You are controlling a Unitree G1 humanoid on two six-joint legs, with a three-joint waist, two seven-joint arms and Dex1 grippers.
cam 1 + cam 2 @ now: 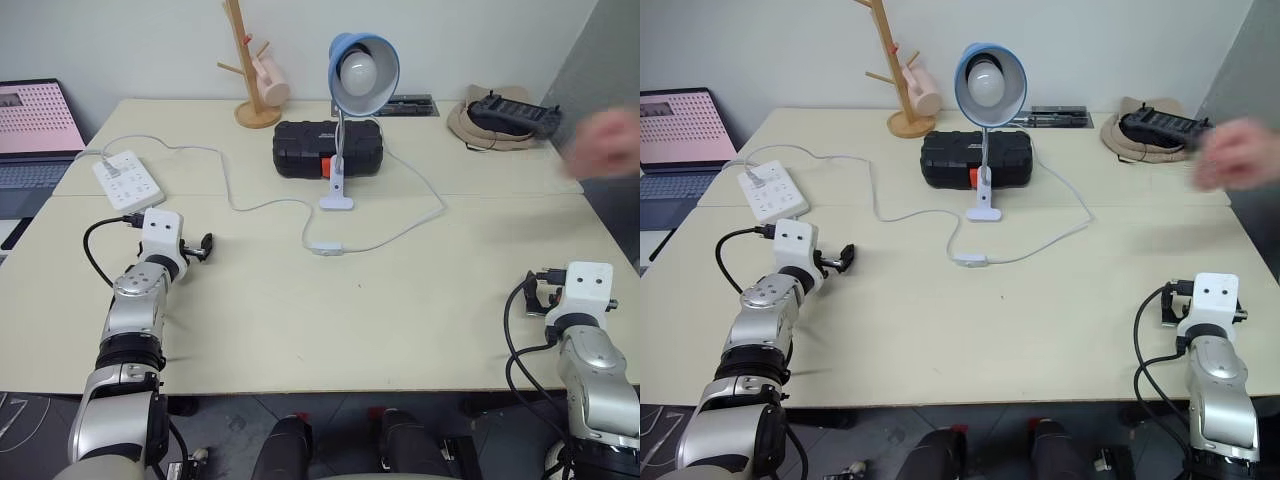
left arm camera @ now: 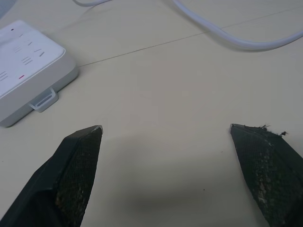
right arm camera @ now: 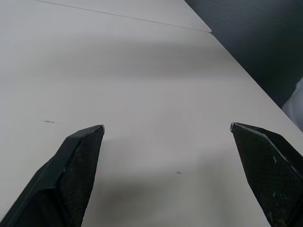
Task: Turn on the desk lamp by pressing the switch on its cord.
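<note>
An office or lab workroom with plain white walls: two pale benches [image 1: 400,330] pushed together, a seam running between them. An open laptop [image 1: 35,125] sits at the far left beside a white power strip [image 1: 128,178], with a black equipment case [image 1: 310,145] and a wooden mug tree [image 1: 250,75] farther back. A person's hand [image 1: 605,145] shows, blurred, at the right edge.

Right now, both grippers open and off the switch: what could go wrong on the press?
1. The switch is small and lies loose on the table; it may slide under a push.
2. The cord loops to the desk lamp; snagging it could tip the lamp.
3. A person's hand hovers near the right edge, a collision risk for the right gripper.
</note>
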